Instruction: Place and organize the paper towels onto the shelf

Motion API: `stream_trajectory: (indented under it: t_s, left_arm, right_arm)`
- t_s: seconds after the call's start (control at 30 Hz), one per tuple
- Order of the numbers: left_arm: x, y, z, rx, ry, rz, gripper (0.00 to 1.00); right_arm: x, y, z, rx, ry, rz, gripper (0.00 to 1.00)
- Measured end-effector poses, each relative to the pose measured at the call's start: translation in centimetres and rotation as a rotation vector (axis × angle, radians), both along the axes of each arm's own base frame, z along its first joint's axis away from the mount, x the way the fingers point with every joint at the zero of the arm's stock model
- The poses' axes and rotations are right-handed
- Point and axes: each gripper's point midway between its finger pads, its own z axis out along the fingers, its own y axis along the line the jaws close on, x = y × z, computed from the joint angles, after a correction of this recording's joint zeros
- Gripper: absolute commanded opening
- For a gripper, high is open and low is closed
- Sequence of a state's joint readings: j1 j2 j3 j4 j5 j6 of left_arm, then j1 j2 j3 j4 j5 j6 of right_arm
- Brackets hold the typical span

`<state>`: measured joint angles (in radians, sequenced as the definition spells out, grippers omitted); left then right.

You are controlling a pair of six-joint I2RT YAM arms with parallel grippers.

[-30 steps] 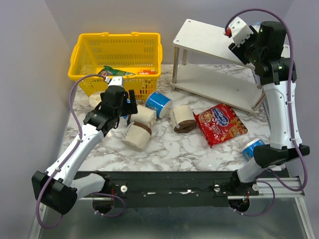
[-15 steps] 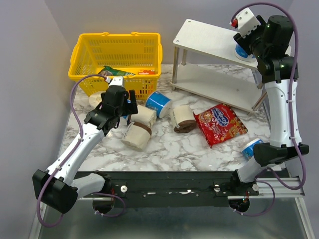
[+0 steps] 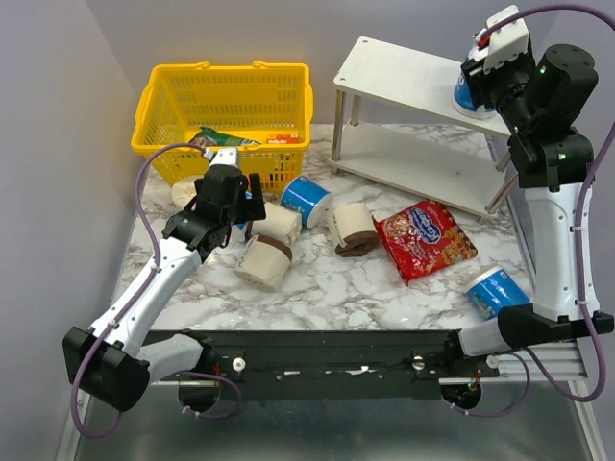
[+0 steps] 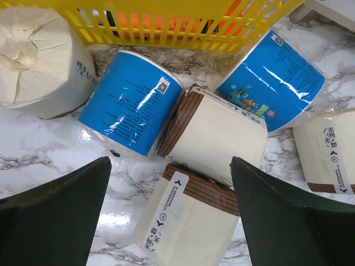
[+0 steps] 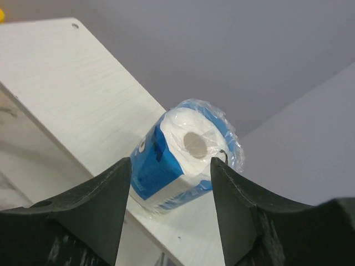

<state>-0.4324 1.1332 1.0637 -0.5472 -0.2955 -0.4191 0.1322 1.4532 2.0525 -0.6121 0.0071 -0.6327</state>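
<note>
Just beyond the right gripper [image 5: 169,166], fingers wide apart, empty | blue-wrapped white paper towel roll [image 5: 183,149] rests free atop white two-tier board shelf [image 5: 66,83], near its end, likely to leave room | left gripper [image 4: 172,183] spread empty above cream brown-banded roll [image 4: 219,138].

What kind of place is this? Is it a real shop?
Probably a robot practice lab, not a real shop: a left arm and right arm bolted to a marble-look table, with a yellow basket, white shelf, paper rolls and a red snack bag as props.

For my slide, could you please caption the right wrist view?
Open right gripper facing a blue-wrapped paper towel roll on the white shelf.
</note>
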Motion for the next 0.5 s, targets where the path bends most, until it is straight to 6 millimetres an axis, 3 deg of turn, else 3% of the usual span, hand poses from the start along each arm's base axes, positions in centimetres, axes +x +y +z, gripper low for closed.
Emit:
stream_trajectory:
  t_s: [0.07,0.2,0.37,0.5]
  left_arm:
    - [0.0,0.0,0.0,0.0,0.0,0.0,0.99]
    - [0.0,0.0,0.1,-0.001,-0.003,0.0,0.99]
    - [-0.1,0.0,0.2,-0.003,-0.007,0.0,0.99]
    - [-0.1,0.1,0.3,-0.004,-0.01,0.0,0.99]
  right_arm:
    - [0.0,0.6,0.5,0.06,-0.018,0.017,0.46]
    - [1.0,2.2,-0.1,0.14,-0.012,0.061,0.43]
    - [3.8,5.1,-2.9,0.144,0.024,0.103,0.44]
    - [6.7,6.2,-5.3,0.117,0.048,0.078,0.43]
